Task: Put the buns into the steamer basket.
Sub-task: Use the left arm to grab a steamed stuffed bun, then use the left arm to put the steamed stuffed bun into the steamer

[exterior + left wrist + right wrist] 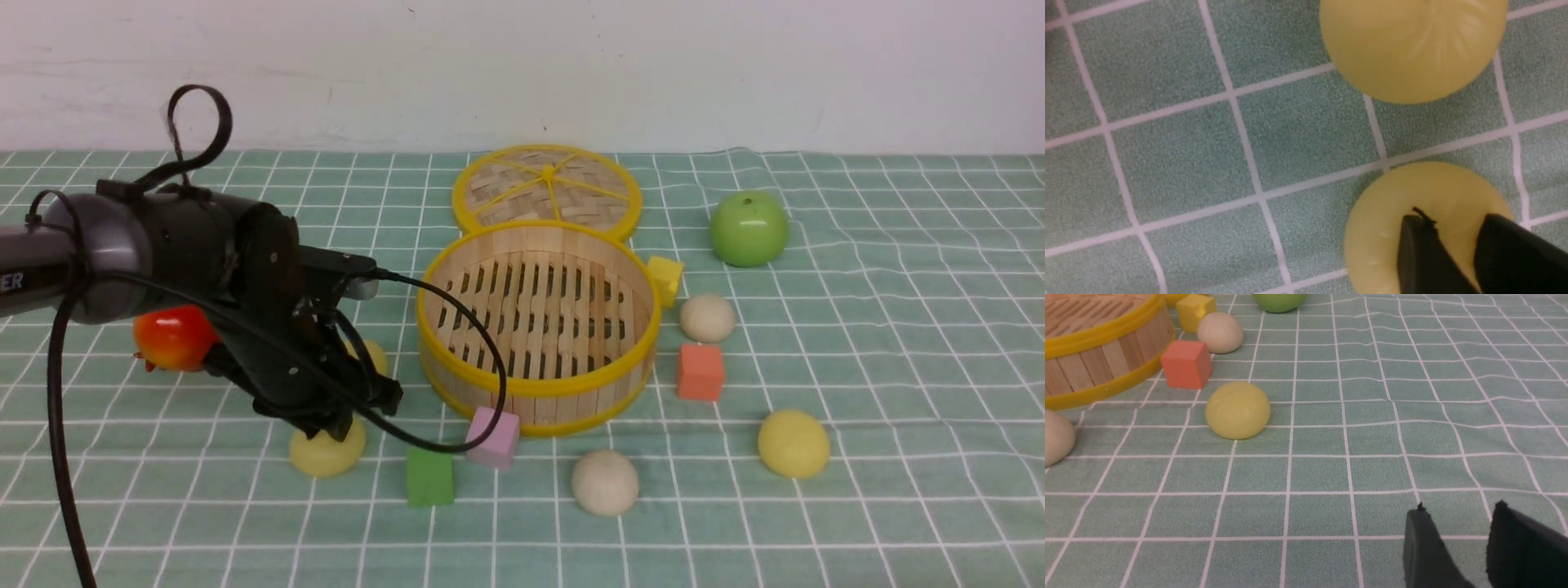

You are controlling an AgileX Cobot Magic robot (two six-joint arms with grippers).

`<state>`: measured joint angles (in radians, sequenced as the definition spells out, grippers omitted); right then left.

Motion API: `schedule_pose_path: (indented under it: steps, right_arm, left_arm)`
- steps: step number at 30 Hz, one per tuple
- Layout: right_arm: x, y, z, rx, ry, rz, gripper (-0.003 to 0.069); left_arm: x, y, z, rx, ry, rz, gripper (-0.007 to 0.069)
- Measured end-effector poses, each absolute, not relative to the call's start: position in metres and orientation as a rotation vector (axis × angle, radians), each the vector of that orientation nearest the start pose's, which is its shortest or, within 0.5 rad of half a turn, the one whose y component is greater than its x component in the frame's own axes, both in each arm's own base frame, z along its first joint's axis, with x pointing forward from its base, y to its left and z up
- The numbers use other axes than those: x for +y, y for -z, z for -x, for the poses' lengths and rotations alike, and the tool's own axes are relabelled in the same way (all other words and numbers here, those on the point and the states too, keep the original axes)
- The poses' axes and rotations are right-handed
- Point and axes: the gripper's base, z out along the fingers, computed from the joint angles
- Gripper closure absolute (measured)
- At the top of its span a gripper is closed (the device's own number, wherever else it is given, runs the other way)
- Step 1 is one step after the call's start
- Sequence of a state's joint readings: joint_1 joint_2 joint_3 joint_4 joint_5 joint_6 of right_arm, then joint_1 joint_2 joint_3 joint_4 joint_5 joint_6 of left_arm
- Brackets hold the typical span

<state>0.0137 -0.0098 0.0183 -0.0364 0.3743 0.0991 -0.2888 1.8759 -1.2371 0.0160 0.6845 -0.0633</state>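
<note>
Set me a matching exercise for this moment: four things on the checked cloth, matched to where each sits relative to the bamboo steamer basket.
Things:
1. glossy green apple
2. pink cube
3. flat woven yellow-rimmed lid
4. orange-red cube

Places:
A. directly behind the round bamboo steamer basket
B. in front, at the basket's near wall
C. close by the basket's right side
D. farther right and back, well apart from the basket

Pairs: 1-D, 2-B, 3-A, 4-C
</note>
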Motion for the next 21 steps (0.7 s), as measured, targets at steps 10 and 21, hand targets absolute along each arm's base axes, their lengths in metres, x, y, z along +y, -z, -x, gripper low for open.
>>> schedule_pose_path:
  steps: [10,21]
  right_arm:
    - [0.0,-0.174,-0.053,1.866,-0.043,-0.058,0.0419]
    - [0.0,-0.174,-0.053,1.866,-0.043,-0.058,0.0419]
  left_arm:
    - [-0.123,-0.228,-0.341,2.767,0.117,-0.401,0.0638]
    - [-0.194,-0.268,-0.362,2.351,0.333,-0.569,0.0638]
